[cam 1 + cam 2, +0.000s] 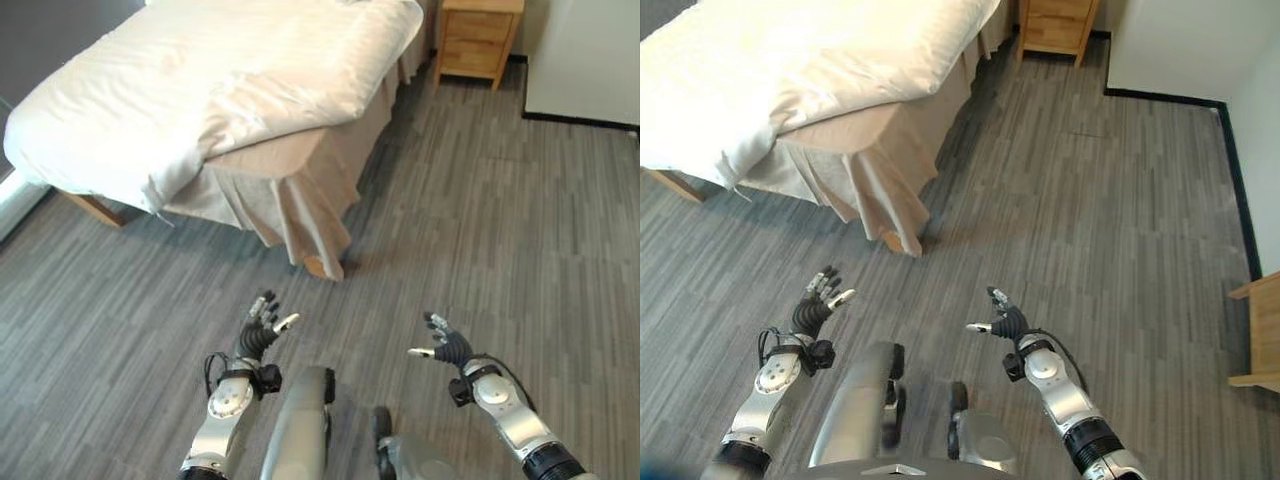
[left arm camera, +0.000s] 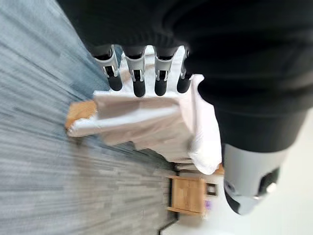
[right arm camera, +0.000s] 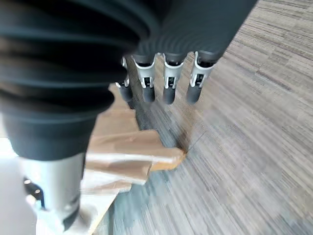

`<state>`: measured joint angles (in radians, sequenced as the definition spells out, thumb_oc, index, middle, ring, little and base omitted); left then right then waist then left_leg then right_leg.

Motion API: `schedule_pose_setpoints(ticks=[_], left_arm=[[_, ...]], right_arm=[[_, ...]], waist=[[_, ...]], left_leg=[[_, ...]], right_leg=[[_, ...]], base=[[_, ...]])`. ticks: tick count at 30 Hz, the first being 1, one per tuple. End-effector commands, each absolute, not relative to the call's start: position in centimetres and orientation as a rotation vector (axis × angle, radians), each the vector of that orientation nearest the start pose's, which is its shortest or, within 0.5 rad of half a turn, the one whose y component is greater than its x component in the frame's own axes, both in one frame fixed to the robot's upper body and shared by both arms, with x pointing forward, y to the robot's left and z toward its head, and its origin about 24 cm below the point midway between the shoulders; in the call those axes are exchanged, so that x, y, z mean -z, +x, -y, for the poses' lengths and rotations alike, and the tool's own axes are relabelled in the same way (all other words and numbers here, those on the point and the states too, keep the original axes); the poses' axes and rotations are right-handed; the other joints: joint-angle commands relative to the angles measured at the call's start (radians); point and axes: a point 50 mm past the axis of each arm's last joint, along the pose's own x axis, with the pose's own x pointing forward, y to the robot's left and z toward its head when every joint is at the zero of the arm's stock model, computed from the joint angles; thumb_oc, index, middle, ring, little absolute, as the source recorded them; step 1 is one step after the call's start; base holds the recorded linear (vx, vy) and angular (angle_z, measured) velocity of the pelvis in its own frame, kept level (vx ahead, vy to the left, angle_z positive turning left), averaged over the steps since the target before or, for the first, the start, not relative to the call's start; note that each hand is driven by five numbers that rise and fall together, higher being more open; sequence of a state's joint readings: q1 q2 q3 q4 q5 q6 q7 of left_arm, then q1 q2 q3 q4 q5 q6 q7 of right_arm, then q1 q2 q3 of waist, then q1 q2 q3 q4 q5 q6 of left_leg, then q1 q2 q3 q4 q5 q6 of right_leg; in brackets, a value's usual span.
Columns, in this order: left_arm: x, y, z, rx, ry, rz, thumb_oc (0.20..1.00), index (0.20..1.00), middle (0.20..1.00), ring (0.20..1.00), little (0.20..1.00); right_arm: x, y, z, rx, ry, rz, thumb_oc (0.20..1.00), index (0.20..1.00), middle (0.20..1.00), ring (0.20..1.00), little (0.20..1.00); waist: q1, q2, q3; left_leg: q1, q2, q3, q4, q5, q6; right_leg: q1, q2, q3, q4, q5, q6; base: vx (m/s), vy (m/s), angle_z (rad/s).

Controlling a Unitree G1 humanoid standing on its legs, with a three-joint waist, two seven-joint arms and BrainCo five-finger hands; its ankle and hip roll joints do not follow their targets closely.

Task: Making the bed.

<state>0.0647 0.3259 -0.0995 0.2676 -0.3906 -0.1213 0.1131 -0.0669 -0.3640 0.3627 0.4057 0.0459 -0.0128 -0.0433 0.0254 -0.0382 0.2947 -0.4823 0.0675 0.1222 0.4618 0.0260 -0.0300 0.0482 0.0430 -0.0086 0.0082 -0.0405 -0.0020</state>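
Observation:
The bed (image 1: 290, 160) stands at the upper left, its white duvet (image 1: 200, 90) rumpled and pulled back from the near corner, baring the beige sheet and bed skirt (image 1: 300, 215). A wooden leg (image 1: 318, 266) shows at that corner. My left hand (image 1: 262, 330) hovers open over the carpet, well short of the bed corner, holding nothing. My right hand (image 1: 445, 345) hangs open at the same height, further right. In the wrist views the left hand's fingers (image 2: 139, 78) and the right hand's fingers (image 3: 168, 81) are straight, with the bed skirt (image 3: 124, 152) beyond.
A wooden nightstand (image 1: 480, 40) stands past the bed at the top. A white wall with dark skirting (image 1: 585, 60) runs along the upper right. Another wooden piece (image 1: 1260, 335) sits at the right edge. Grey striped carpet (image 1: 480, 220) spreads between bed and wall.

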Motion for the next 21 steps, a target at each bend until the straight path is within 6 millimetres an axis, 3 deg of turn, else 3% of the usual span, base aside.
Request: schedule_pose_setpoints(ticks=[1,2,5,9,12,13,14,15,18,21], left_arm=[[-1.7,24.0,-22.1,-0.125,-0.041,-0.061,1.0,1.0,1.0,1.0,1.0],[-1.5,24.1,-21.7,-0.11,-0.045,-0.072,1.0,1.0,1.0,1.0,1.0],[-1.0,24.1,-21.3,-0.085,-0.028,-0.097,1.0,1.0,1.0,1.0,1.0],[-1.1,24.5,-20.7,-0.033,-0.017,-0.102,1.0,1.0,1.0,1.0,1.0],[-1.2,24.6,-20.7,0.001,0.028,-0.109,1.0,1.0,1.0,1.0,1.0],[-1.2,24.6,-20.7,0.001,0.028,-0.109,1.0,1.0,1.0,1.0,1.0],[-1.3,24.7,-20.8,0.009,0.044,-0.11,1.0,1.0,1.0,1.0,1.0],[-1.6,24.8,-21.0,0.013,0.059,-0.105,1.0,1.0,1.0,1.0,1.0],[-2.2,24.7,-21.4,0.01,0.081,-0.081,1.0,1.0,1.0,1.0,1.0],[-2.8,25.2,-21.2,0.015,0.079,-0.054,1.0,1.0,1.0,1.0,1.0]], right_arm=[[1.9,25.2,17.0,-0.226,-0.434,-0.251,1.0,1.0,1.0,1.0,1.0],[2.1,25.1,17.3,-0.214,-0.441,-0.259,1.0,1.0,1.0,1.0,1.0],[2.4,24.7,17.4,-0.208,-0.442,-0.271,1.0,1.0,1.0,1.0,1.0],[2.8,24.3,16.7,-0.208,-0.435,-0.275,1.0,1.0,1.0,1.0,1.0],[2.7,24.2,16.0,-0.212,-0.437,-0.257,1.0,1.0,1.0,1.0,1.0],[2.7,24.2,16.0,-0.212,-0.437,-0.256,1.0,1.0,1.0,1.0,1.0],[2.4,24.4,16.0,-0.204,-0.435,-0.24,1.0,1.0,1.0,1.0,1.0],[1.5,25.0,16.0,-0.186,-0.433,-0.2,1.0,1.0,1.0,1.0,1.0],[-0.1,25.6,16.1,-0.131,-0.428,-0.12,1.0,1.0,1.0,1.0,1.0],[-1.5,26.2,16.6,-0.059,-0.397,-0.06,1.0,1.0,1.0,1.0,1.0]], waist=[[0.029,0.011,-0.035],[0.015,0.02,-0.05],[-0.009,0.035,-0.076],[-0.026,0.002,-0.099],[-0.022,-0.035,-0.095],[-0.02,-0.033,-0.096],[-0.023,-0.04,-0.092],[-0.043,-0.029,-0.07],[-0.061,-0.011,-0.062],[-0.094,-0.022,-0.06]], left_leg=[[0.242,0.066,0.06,-0.427,0.124,-0.072],[0.277,0.087,0.09,-0.496,0.137,-0.076],[0.326,0.089,0.091,-0.549,0.138,-0.081],[0.39,0.062,0.102,-0.549,0.099,-0.065],[0.434,0.034,0.112,-0.549,0.068,-0.042],[0.431,0.036,0.114,-0.549,0.071,-0.042],[0.44,0.028,0.116,-0.549,0.065,-0.034],[0.454,0.032,0.099,-0.549,0.055,-0.017],[0.486,0.058,0.094,-0.549,0.015,-0.014],[0.514,0.039,0.065,-0.549,-0.019,-0.018]], right_leg=[[0.108,-0.151,0.078,-0.096,-0.013,0.092],[0.129,-0.162,0.054,-0.096,-0.029,0.104],[0.152,-0.178,0.02,-0.096,-0.033,0.118],[0.153,-0.244,0.023,-0.044,0.021,0.162],[0.125,-0.294,0.026,0.08,0.141,0.209],[0.12,-0.292,0.029,0.079,0.145,0.208],[0.093,-0.298,0.04,0.143,0.21,0.216],[0.006,-0.268,0.091,0.293,0.295,0.204],[-0.088,-0.266,0.099,0.358,0.285,0.198],[-0.107,-0.271,0.082,0.226,0.248,0.193]], base=[[0.36,0.253,0.37],[0.27,0.187,0.3],[0.3,0.221,0.6],[0.34,0.269,0.54],[0.25,0.191,0.17],[0.14,0.16,0.58],[0.2,0.269,0.51],[0.2,0.269,0.4],[0.26,0.179,0.32],[0.35,0.088,0.1]])
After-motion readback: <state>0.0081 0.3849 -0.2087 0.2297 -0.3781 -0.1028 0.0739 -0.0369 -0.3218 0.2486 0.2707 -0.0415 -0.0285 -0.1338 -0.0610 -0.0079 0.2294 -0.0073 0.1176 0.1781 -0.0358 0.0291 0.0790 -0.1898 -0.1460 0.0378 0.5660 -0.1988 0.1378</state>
